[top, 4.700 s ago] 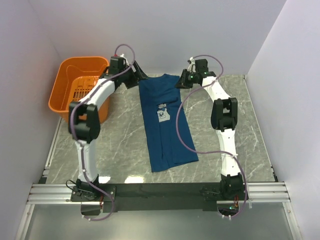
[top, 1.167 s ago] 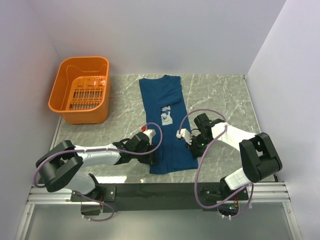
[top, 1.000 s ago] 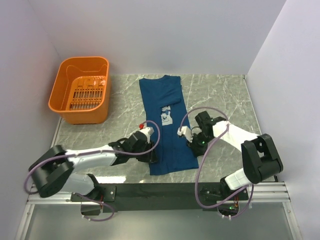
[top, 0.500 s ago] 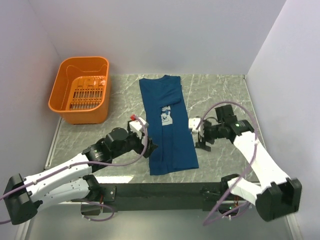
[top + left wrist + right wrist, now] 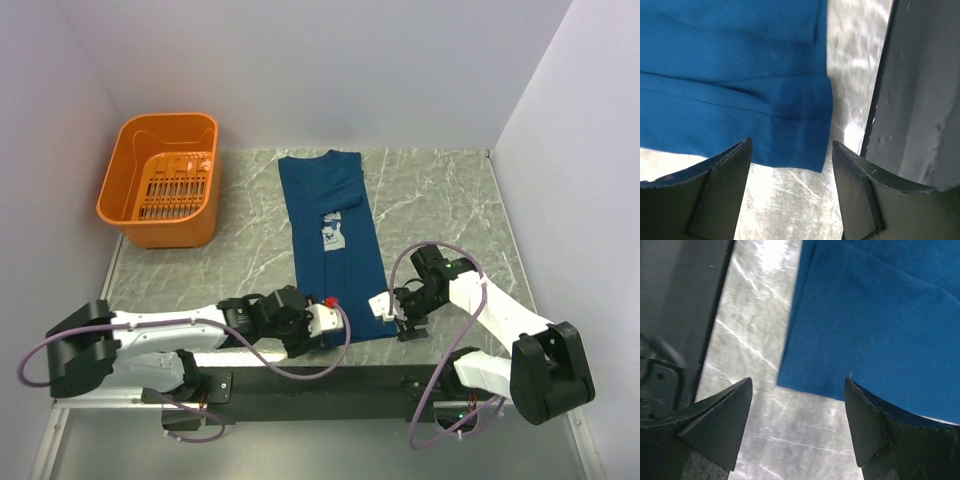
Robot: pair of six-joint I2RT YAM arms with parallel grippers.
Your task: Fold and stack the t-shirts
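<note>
Top external: blue t-shirt point(image 5: 333, 240) lies lengthwise mid-table, hem nearest the arms. Left gripper point(image 5: 791, 147) and right gripper point(image 5: 797, 385) hang wide open, empty, at its near corners; orange basket point(image 5: 165, 118) sits well apart, back left.

left arm point(image 5: 165, 328): folded low, elbow far out to its claw's left, forearm stretched level toward the claw.
left gripper point(image 5: 316, 330): jaws spread wide, fingers point(image 5: 720, 190) pointing down, holding nothing.
right arm point(image 5: 495, 310): wrist beyond the claw and to its right, claw turned back toward the bases.
right gripper point(image 5: 397, 318): jaws spread wide, fingers point(image 5: 715, 425) pointing down, holding nothing.
claws: near each other, apart.
</note>
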